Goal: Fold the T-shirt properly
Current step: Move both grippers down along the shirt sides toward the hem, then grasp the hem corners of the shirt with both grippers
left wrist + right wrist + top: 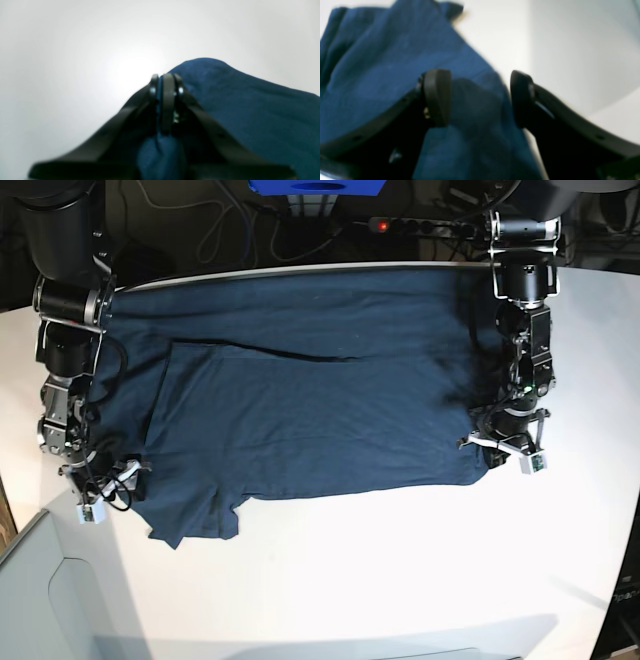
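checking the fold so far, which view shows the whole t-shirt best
The base view: it shows the whole T-shirt spread across the white table, one sleeve poking out at the near edge. The left wrist view shows only a blurred bunch pinched in the left gripper; the right wrist view shows a blurred corner between the open right gripper.

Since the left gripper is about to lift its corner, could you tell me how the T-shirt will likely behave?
Probably floppy: the T-shirt already bunches between the shut left gripper. It will likely sag and drag, since most lies flat on the table. It looks light.
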Tool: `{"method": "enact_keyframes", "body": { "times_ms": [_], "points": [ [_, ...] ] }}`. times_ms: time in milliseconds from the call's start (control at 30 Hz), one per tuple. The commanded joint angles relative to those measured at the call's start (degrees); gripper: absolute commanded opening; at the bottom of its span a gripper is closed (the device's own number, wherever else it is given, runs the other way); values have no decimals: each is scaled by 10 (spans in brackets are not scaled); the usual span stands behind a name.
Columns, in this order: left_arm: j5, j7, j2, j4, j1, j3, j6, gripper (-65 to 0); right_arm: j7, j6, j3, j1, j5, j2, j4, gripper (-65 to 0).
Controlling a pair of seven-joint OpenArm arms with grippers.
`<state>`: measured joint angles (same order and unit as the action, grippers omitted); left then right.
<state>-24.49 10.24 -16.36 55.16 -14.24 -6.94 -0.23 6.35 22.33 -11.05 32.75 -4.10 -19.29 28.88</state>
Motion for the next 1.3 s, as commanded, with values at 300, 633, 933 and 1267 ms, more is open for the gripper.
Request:
{"method": "enact_keyframes", "body": {
  "times_ms": [300,633,933,1267],
  "points": [
    [1,9,-7,6,0,-1,3,-650,-12,-2,-2,7,10,-4,9,-589],
    [1,13,-7,194,57,-7,5,-650,-12,0,-10,-10,13,-10,56,-650],
    [-2,13,-6,297,137,-24,4,-650,-10,1,-78,-150,13,-5,275,-650],
    [-3,13,-2,334,191,-56,3,-650,-10,1,-147,-278,13,10,419,-650]
  ]
}}
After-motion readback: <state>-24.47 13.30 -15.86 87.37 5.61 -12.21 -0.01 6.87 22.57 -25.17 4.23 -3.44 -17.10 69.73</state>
